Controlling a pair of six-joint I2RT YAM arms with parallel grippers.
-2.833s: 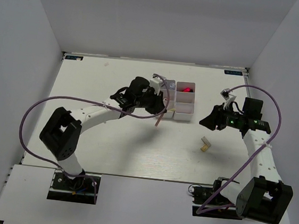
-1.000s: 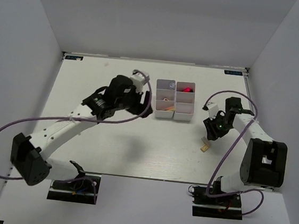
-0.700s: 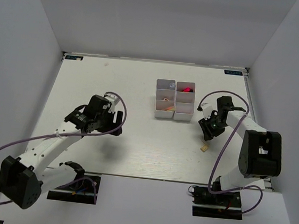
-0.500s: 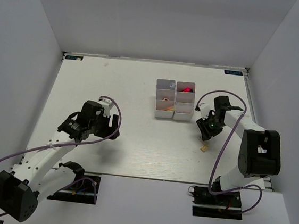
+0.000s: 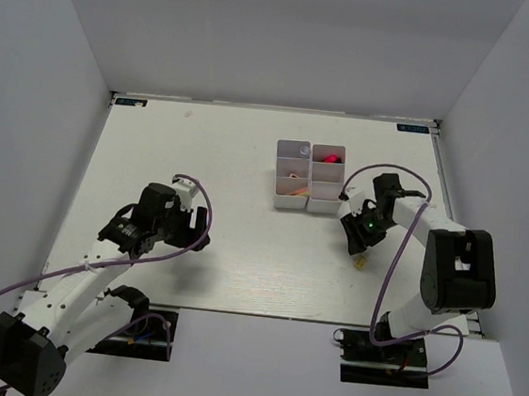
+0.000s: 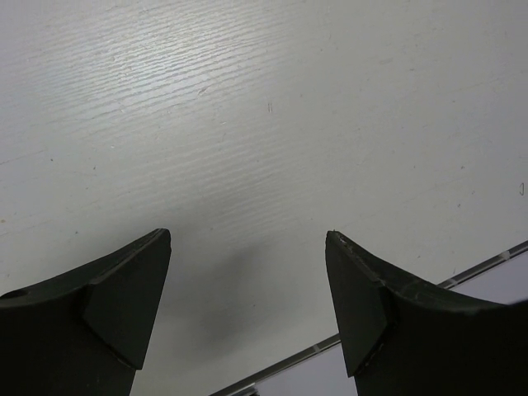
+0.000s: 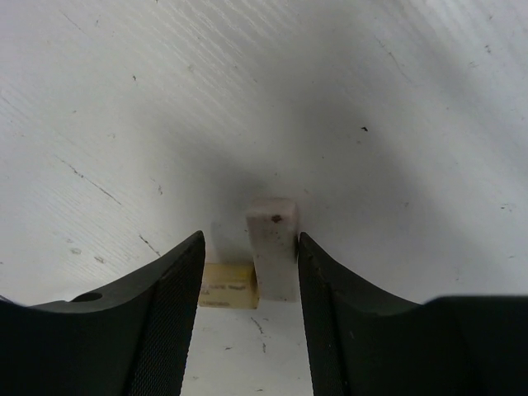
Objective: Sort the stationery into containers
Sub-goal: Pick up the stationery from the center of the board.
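The small beige rectangular block (image 7: 272,243) lies flat on the white wood-grain worktop (image 5: 240,252), near the front right corner of the white plastic compartment organiser (image 5: 289,203). The right arm's fingers (image 7: 157,330) sit low and narrowly parted, straddling it. Its long axis runs parallel to them, its right side against the right finger. On the left there is a gap, where a tan labelled piece (image 7: 227,286) lies. Closing should catch the block across its short width, possibly pinching the tan piece too. The left arm's fingers (image 6: 107,305) stand wide open, well apart from it.
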